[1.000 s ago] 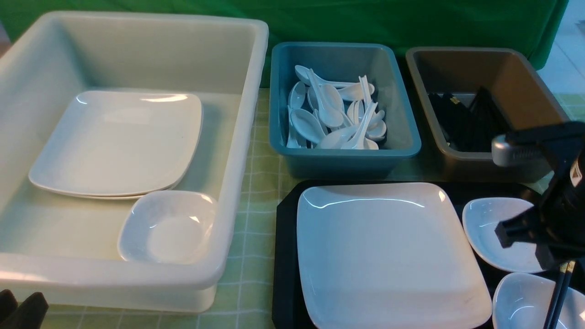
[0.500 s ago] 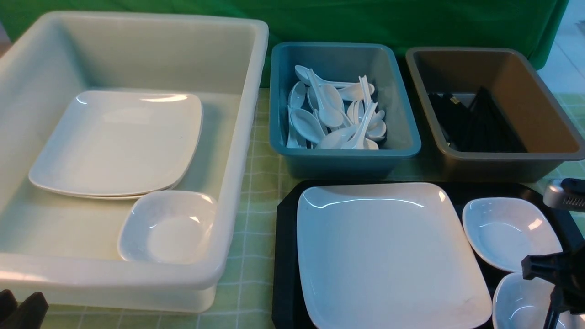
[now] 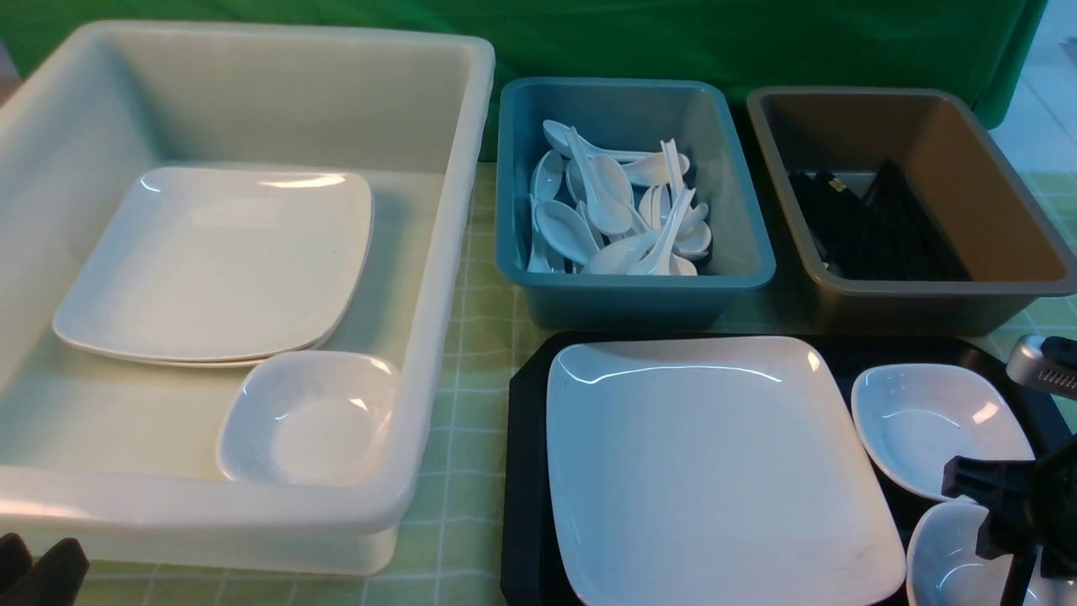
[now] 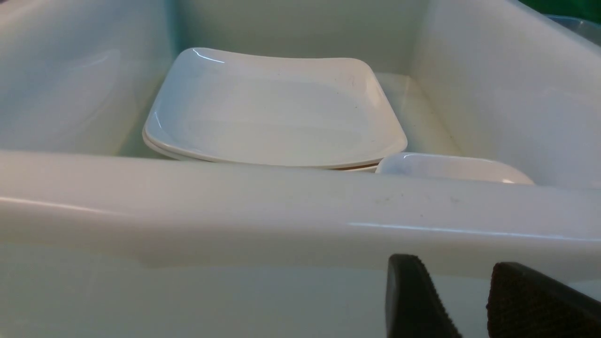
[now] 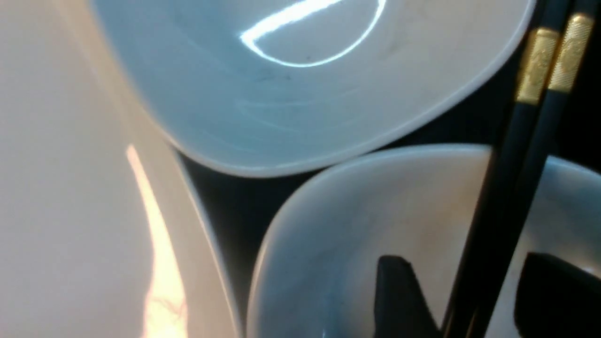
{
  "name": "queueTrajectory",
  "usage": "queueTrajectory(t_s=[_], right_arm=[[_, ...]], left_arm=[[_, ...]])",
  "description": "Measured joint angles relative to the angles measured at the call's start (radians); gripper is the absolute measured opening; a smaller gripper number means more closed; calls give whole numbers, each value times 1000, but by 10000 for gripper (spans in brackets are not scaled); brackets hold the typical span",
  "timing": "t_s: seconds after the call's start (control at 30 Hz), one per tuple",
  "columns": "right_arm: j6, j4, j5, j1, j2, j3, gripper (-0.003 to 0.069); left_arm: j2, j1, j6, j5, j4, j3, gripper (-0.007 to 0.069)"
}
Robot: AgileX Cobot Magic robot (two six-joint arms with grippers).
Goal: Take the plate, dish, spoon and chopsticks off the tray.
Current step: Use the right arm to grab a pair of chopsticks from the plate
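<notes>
On the black tray [image 3: 526,438] sit the large white plate [image 3: 715,463] and two small white dishes, one farther [image 3: 934,425] and one nearer [image 3: 947,560]. The black chopsticks [image 5: 512,188] with gold bands lie across the nearer dish [image 5: 338,244]. My right gripper [image 5: 465,260] is open low over that dish, a finger on each side of the chopsticks with gaps showing. No spoon shows on the tray. My left gripper [image 4: 458,263] is open and empty, close to the white tub's front wall [image 4: 281,216].
The white tub [image 3: 252,522] at the left holds stacked plates [image 3: 219,261] and a small dish [image 3: 311,421]. Behind the tray stand a blue bin [image 3: 631,295] with several white spoons and a grey-brown tub [image 3: 909,303] with black chopsticks.
My right gripper came down toward the tray's near right corner with the chopsticks and its jaws opened off them. The left arm has not moved.
</notes>
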Motion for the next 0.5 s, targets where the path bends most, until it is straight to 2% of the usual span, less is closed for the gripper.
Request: queueTrajectory(t_s=[0.33, 0.43, 0.47, 0.5], right_arm=[[54, -16, -42, 0, 93, 0, 329], [54, -16, -50, 0, 96, 0, 267], [54, -16, -50, 0, 96, 0, 214], [53, -16, -49, 0, 96, 0, 204]], left_arm=[[0, 0, 0, 0, 0, 0, 225], [0, 0, 1, 0, 0, 0, 225], [0, 0, 1, 0, 0, 0, 225], [0, 0, 1, 0, 0, 0, 225]])
